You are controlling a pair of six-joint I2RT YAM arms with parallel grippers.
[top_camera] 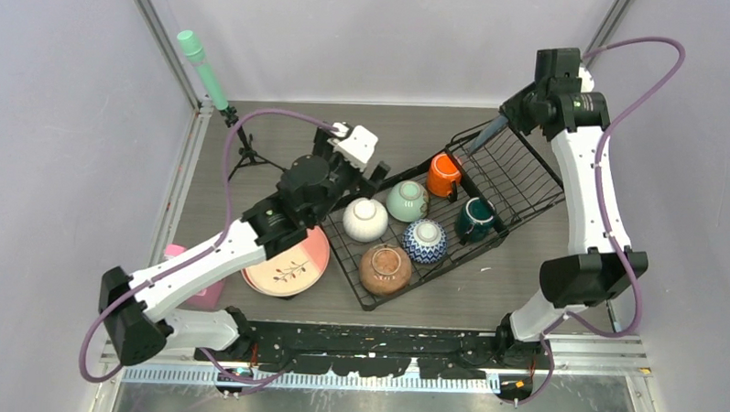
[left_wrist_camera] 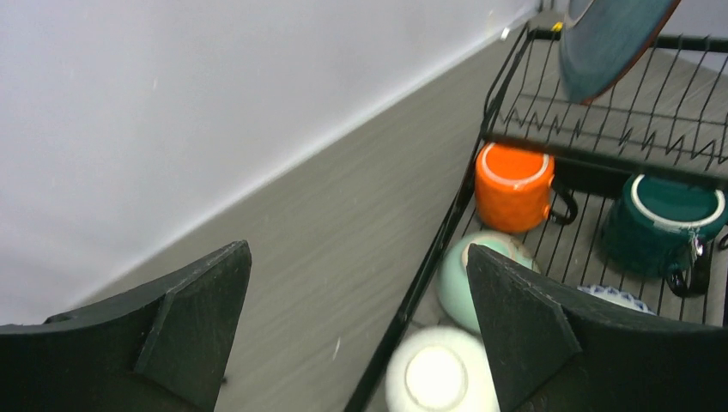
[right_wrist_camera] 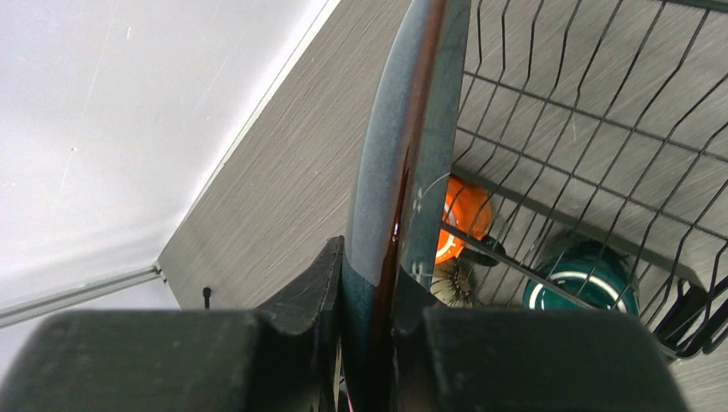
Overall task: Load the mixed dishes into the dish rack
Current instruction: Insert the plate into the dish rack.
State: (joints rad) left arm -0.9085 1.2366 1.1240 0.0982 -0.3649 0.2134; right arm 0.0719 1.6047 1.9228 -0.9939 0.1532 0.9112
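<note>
My right gripper (right_wrist_camera: 378,283) is shut on the rim of the large dark teal plate (right_wrist_camera: 403,146), held edge-up over the slotted basket of the dish rack (top_camera: 527,180). On the rack's flat tray stand the orange mug (top_camera: 443,175), dark teal mug (top_camera: 477,219), and the mint-green bowl (top_camera: 406,200), white bowl (top_camera: 365,219), blue-patterned bowl (top_camera: 425,241) and brown bowl (top_camera: 385,269), all upside down. My left gripper (left_wrist_camera: 360,335) hangs open and empty over the rack's left edge, just above the white bowl (left_wrist_camera: 438,373). The pink plate (top_camera: 291,263) lies on the table under the left arm.
A small pink cup (top_camera: 202,292) sits at the near left, partly under the left arm. A mint-green cylinder on a black tripod (top_camera: 201,63) stands at the back left. Grey walls close in the table on three sides.
</note>
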